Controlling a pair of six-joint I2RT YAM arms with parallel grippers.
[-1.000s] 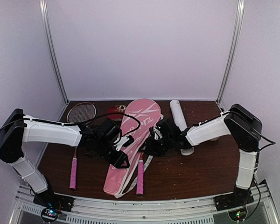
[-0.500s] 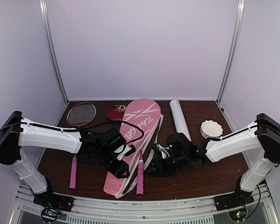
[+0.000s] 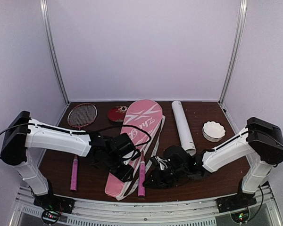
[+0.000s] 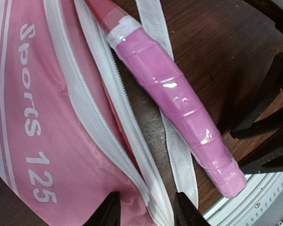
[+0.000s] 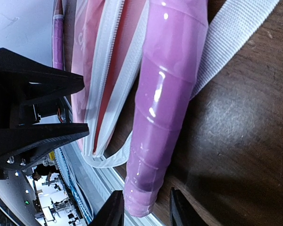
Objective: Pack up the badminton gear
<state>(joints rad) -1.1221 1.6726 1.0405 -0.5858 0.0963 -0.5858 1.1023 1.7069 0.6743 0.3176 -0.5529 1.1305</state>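
The pink racket bag (image 3: pixel 137 126) lies in the middle, its zipper open along the right edge. One racket's pink handle (image 3: pixel 141 176) sticks out of the bag at the front; its head is hidden inside. My left gripper (image 3: pixel 126 168) is open, with its jaws astride the bag's white zipper edge (image 4: pixel 132 155). My right gripper (image 3: pixel 154 179) is open, with its jaws on either side of the handle's end (image 5: pixel 146 188). The second racket (image 3: pixel 80 117) lies at the left. The white tube (image 3: pixel 184 126) lies right of the bag. No shuttlecocks show.
A dark red round dish (image 3: pixel 117 113) sits at the back beside the bag. A white scalloped dish (image 3: pixel 213 130) stands at the right. The bag's white strap (image 4: pixel 179 160) lies under the handle. The table's front edge and metal rail (image 4: pixel 269 197) are close.
My right arm has swung from beside the tube down to the front, to the handle's end. My left gripper has moved forward along the bag's edge.
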